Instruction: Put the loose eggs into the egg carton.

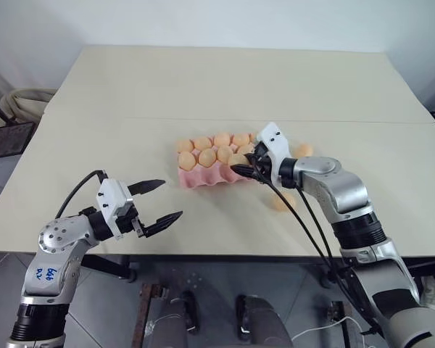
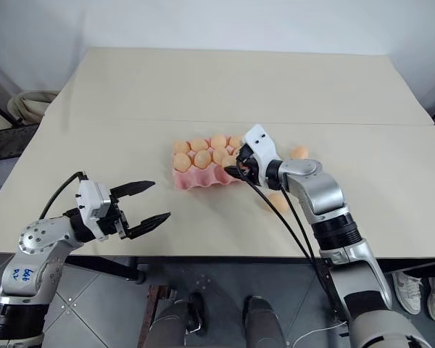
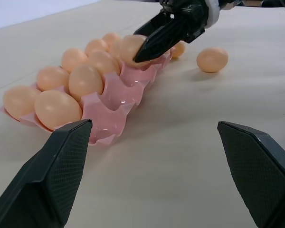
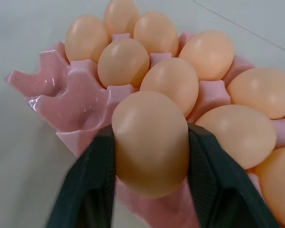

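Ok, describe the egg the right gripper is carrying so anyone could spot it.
Find the pink egg carton on the beige table. At its right end, the right gripper pinches one egg above the front row. It alone sits between black fingers, not in a cup.

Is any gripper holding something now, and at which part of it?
The right gripper holds one egg by its two sides, over the egg carton. The left gripper is open and empty.

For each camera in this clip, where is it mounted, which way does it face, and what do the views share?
Left and right eye views: on the head, looking down over both arms at the cream table.
Left wrist view: low, facing the pink moulded egg carton between the open left hand.
Right wrist view: close above the carton, the right hand shut on a pale orange egg.
All views share the carton.
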Controlling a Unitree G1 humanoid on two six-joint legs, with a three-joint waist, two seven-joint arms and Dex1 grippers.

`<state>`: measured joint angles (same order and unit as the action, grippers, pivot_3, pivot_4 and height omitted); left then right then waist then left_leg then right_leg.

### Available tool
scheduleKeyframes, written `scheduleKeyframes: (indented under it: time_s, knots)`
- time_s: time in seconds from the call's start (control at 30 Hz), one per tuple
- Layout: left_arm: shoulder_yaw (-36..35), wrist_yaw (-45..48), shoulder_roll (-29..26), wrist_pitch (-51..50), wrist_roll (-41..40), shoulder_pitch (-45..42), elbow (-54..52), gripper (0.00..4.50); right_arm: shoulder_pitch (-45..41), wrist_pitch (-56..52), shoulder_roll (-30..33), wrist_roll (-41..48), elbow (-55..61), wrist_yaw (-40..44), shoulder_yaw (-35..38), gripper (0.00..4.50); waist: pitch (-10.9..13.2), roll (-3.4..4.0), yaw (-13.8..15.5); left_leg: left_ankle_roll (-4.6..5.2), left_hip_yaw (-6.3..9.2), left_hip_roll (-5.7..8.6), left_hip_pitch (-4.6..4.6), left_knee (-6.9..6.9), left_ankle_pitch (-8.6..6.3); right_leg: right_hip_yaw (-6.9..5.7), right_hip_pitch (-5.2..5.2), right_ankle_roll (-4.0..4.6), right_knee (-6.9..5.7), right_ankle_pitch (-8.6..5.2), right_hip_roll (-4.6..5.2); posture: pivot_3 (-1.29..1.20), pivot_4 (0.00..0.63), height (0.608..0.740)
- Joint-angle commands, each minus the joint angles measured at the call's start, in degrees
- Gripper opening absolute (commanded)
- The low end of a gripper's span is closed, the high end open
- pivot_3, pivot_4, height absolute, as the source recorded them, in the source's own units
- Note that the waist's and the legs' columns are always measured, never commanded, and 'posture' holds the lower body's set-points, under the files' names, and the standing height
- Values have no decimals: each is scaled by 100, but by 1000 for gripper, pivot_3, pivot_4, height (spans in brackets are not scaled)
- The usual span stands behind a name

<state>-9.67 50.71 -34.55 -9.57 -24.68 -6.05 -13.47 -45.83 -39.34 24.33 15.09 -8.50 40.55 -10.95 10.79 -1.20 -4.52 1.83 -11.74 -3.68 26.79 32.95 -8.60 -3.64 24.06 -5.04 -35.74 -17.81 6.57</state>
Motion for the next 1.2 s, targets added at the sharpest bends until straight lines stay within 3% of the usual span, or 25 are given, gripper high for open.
scheduleKeyframes:
  time_s: [0.03,0.13,0.23,0.37,0.5,0.6,0.77,0.97,1.03,1.07,1.1,1.13,1.17,1.2]
  knots:
    - [-130,-15,-73,-10,-135,69,-299,4500,74,-152,245,112,431,194,236,3524,0,0,5,1,0,1,0,0,-1,-1,1,-2,-1,1,0,0,150,740]
    - [-59,2,-37,-7,-111,34,-268,4500,305,-280,502,292,893,369,423,4468,0,0,3,13,0,0,0,2,-8,-2,2,-4,-2,2,0,0,150,740]
    - [68,55,9,7,-88,-93,-203,4500,759,-260,847,511,1441,580,754,4468,0,0,35,14,-1,0,0,0,-8,-3,5,-3,-2,2,0,0,150,740]
    - [298,215,67,23,-96,-420,-23,4500,2268,479,1655,836,2383,1202,1787,4468,-1,-1,203,11,10,0,4,2,-7,-3,-3,0,20,-1,3,0,150,740]
    - [512,471,107,190,12,-800,391,4500,3990,1441,1993,792,2678,1472,3058,4468,-1,-1,291,32,11,-1,0,24,-21,-18,-30,-5,33,2,2,0,150,740]
    - [622,609,150,293,66,-1090,795,4500,4985,1996,1841,979,2486,1616,4070,4468,-1,0,290,64,9,0,-10,32,-41,-43,-45,-23,38,12,0,0,150,740]
    - [772,865,163,397,103,-1407,1245,4500,6016,2635,1564,1186,2481,1771,4812,4468,-2,2,249,66,12,0,-37,28,-42,-22,-72,19,81,18,-14,0,150,740]
    - [781,996,142,308,40,-1566,1414,4500,6320,3005,1249,1200,2508,1490,4877,4468,-9,14,233,64,-1,-7,-10,-14,-42,5,-69,53,169,75,-47,0,150,740]
    - [758,1021,129,283,19,-1562,1412,4500,6281,3000,1244,1226,2547,1424,4779,4468,-15,-4,266,23,-88,-9,-20,-105,-16,27,-42,82,121,72,-58,0,150,740]
    - [747,1028,125,278,11,-1545,1394,4500,6233,2966,1258,1258,2583,1384,4727,4468,-12,-22,259,-7,-150,-3,-55,-146,2,40,-15,133,101,44,-13,0,150,740]
    - [735,1029,119,296,17,-1525,1371,4500,6165,2881,1311,1308,2635,1369,4661,4468,-9,44,286,-128,-116,20,-67,-19,9,94,64,131,100,20,69,0,150,740]
    - [719,1010,123,337,40,-1512,1356,4500,6114,2771,1389,1351,2686,1377,4596,4468,-4,107,298,-329,262,96,-37,248,-161,10,22,118,90,21,87,0,150,740]
    - [704,988,132,373,58,-1508,1350,4500,6064,2653,1468,1393,2732,1382,4539,4468,-4,150,299,-226,558,154,-59,343,-291,-93,-55,102,105,30,92,0,150,740]
    - [682,981,122,387,55,-1476,1315,4500,5962,2343,1629,1523,2839,1388,4446,4468,-4,150,289,-26,655,189,-82,320,-320,-164,-137,76,128,44,74,0,150,740]
